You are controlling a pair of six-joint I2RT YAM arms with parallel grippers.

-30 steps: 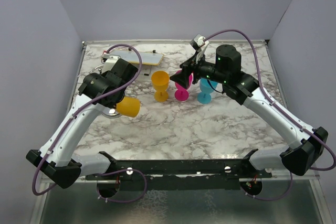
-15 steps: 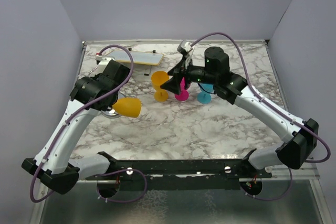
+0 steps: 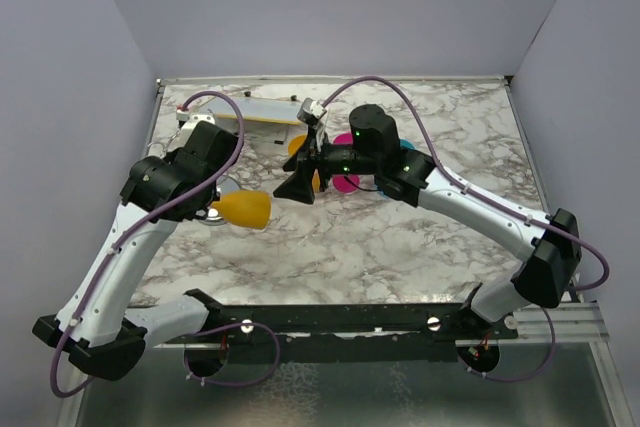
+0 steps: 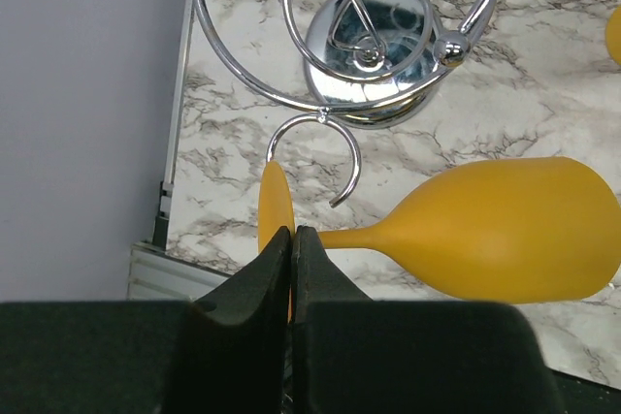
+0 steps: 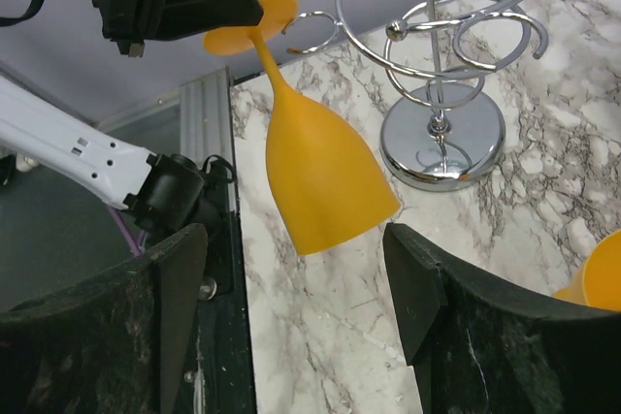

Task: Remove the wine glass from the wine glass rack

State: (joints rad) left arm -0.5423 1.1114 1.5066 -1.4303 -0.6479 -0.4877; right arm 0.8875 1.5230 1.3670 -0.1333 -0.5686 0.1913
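Note:
A yellow-orange wine glass [image 4: 485, 230] hangs tilted, bowl down, above the marble. My left gripper [image 4: 292, 235] is shut on its thin round foot [image 4: 273, 203]. The stem lies just below an open wire hook [image 4: 342, 147] of the chrome wine glass rack [image 4: 374, 70] and seems clear of it. From above, the wine glass [image 3: 243, 209] shows beside the left wrist. My right gripper [image 5: 294, 235] is open. The bowl of the wine glass [image 5: 320, 176] hangs ahead of its spread fingers, untouched. The rack [image 5: 443, 147] stands behind it.
An orange glass [image 3: 298, 146], a pink one [image 3: 348, 181] and a blue one [image 3: 406, 147] stand upright mid-table, partly hidden by the right arm. A flat board [image 3: 262, 112] lies at the back left. The table's left edge and grey wall are close to the rack.
My right arm has swung left, away from the standing glasses and toward the held wine glass. The left arm has drawn the glass slightly nearer. Both grippers kept their state.

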